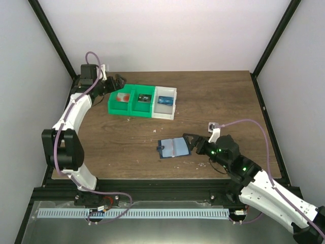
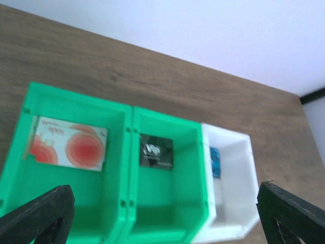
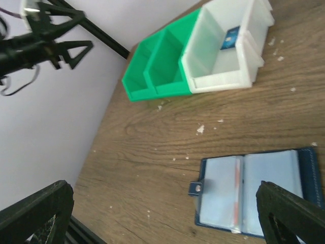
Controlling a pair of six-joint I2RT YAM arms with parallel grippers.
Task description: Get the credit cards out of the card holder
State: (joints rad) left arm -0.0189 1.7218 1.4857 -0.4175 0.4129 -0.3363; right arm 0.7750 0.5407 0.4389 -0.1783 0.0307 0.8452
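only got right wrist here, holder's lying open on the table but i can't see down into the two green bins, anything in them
Observer: Yes. The left wrist view shows a whitish-pink card with red round spots lying flat in the left green bin.
Operator: and the middle one
Observer: A black card lies in the middle green bin, near its far wall.
Operator: left pincer open or shut, i only catch it side on
Observer: Open. The left pincer has its fingers spread wide, and nothing is between them.
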